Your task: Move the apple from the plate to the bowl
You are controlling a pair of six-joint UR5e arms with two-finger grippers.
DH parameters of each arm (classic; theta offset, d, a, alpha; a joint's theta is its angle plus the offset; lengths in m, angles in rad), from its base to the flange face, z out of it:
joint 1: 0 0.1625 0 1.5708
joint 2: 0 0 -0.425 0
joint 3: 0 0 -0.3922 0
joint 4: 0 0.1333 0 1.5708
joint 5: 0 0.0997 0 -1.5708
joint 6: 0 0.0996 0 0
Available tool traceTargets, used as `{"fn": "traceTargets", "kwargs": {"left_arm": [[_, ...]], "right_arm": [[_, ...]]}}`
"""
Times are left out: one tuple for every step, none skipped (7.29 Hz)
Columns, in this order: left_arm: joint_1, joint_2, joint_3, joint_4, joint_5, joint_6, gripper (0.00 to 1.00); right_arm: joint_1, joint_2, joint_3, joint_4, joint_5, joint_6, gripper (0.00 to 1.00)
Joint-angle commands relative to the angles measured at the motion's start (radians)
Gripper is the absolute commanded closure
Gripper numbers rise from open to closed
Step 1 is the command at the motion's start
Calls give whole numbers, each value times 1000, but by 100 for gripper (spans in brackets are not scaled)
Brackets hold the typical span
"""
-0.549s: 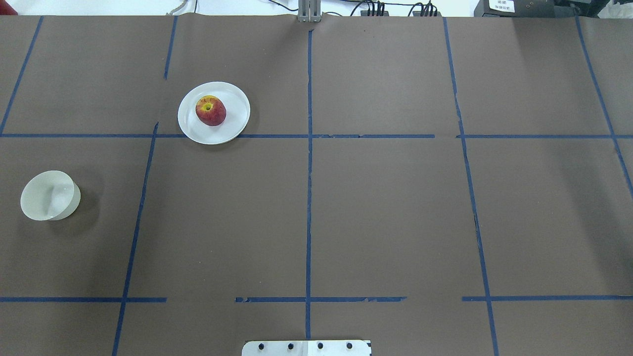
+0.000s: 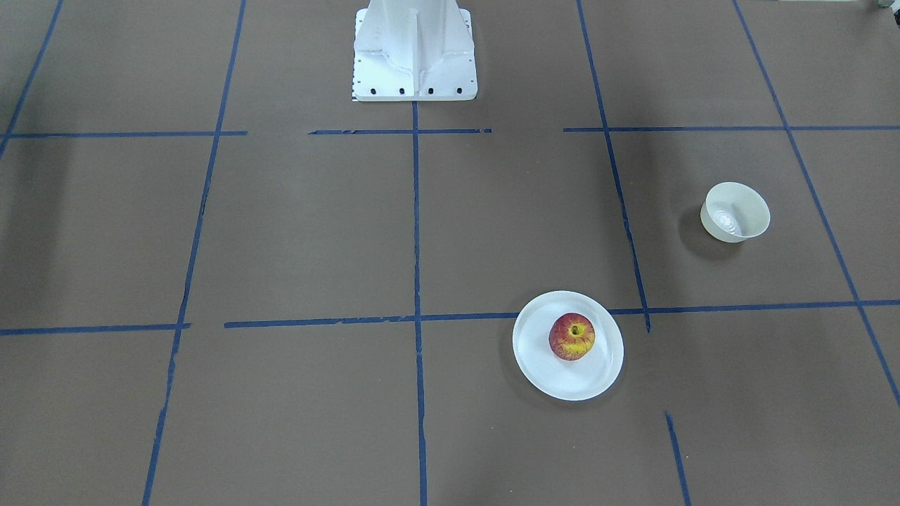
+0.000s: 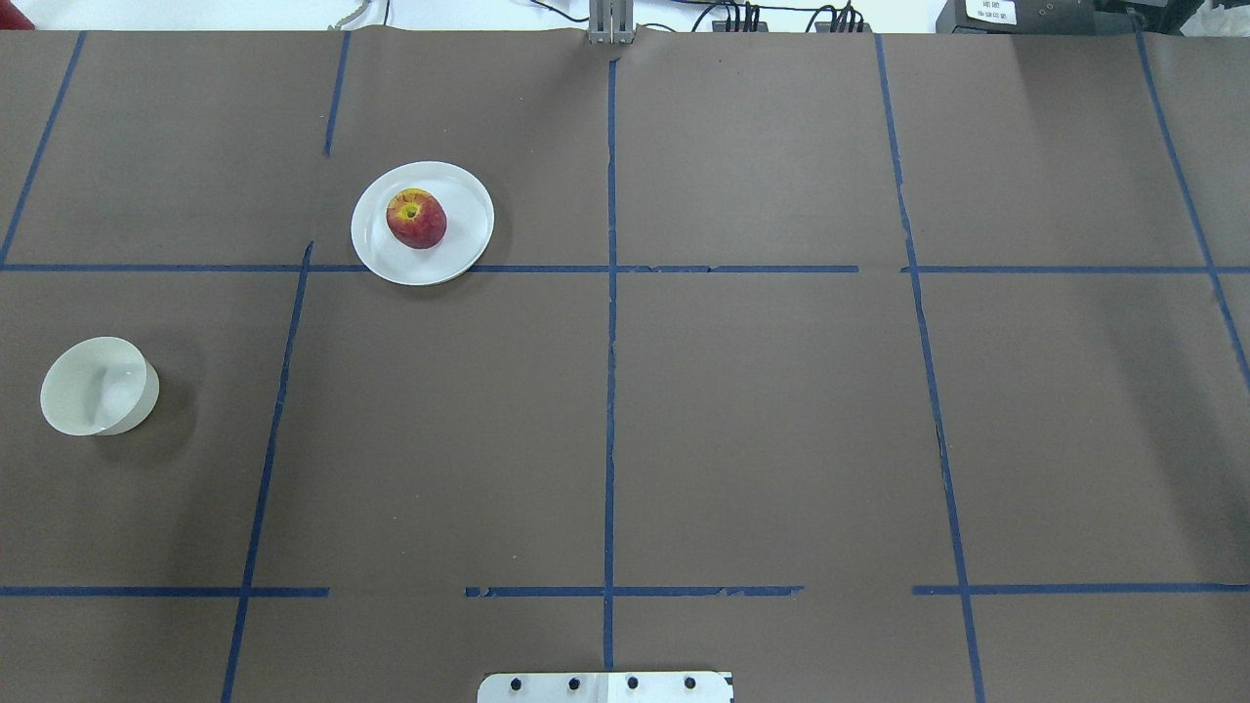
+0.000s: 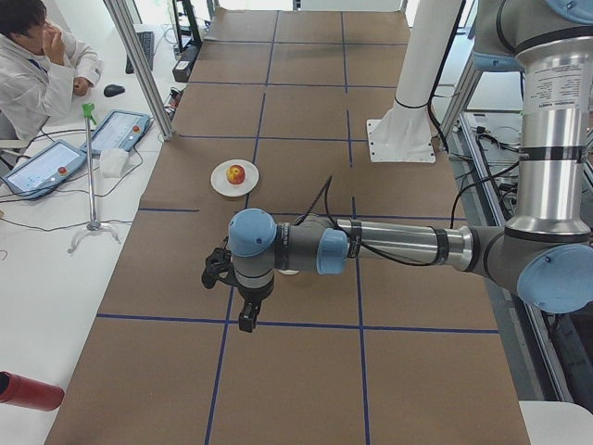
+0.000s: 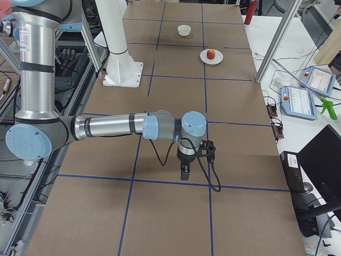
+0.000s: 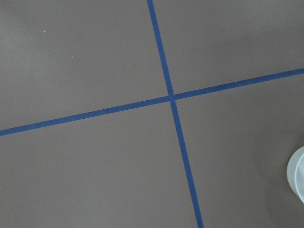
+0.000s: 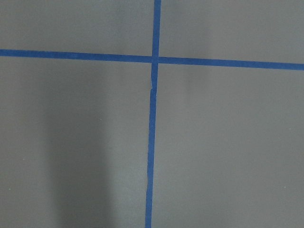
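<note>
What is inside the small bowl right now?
Nothing: the bowl shows only its bare cream inside, with a light reflection on the bottom. The apple sits on the plate, apart from the bowl. What lies beneath the bowl is covered.

bowl point(image 6: 299, 174): in the left wrist view only a pale sliver of its rim shows, cut off by the right edge.
left gripper point(image 4: 246, 319): seen only in the left side view, small and dark; how its jaws stand cannot be told.
right gripper point(image 5: 184, 174): seen only in the right side view, small; its jaws are just as unclear.
robot base point(image 2: 415, 53): cut off by the front view's top edge.
person point(image 4: 32, 69): cut off by the left side view's left edge.
</note>
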Motion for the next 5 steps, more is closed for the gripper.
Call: {"fn": "traceTargets", "kwargs": {"left_arm": [[6, 24, -22, -67, 79, -10, 0], [56, 24, -58, -121, -8, -115, 0], [170, 18, -115, -143, -27, -271, 0], [287, -4, -185, -145, -26, -451, 0], [385, -85, -195, -138, -24, -590, 0]], "right_arm": [[0, 0, -1, 0, 0, 0, 0], [0, 0, 0, 0, 0, -2, 0], [0, 0, 0, 0, 0, 0, 0], [0, 0, 0, 0, 0, 0, 0], [0, 0, -1, 0, 0, -2, 0]]}}
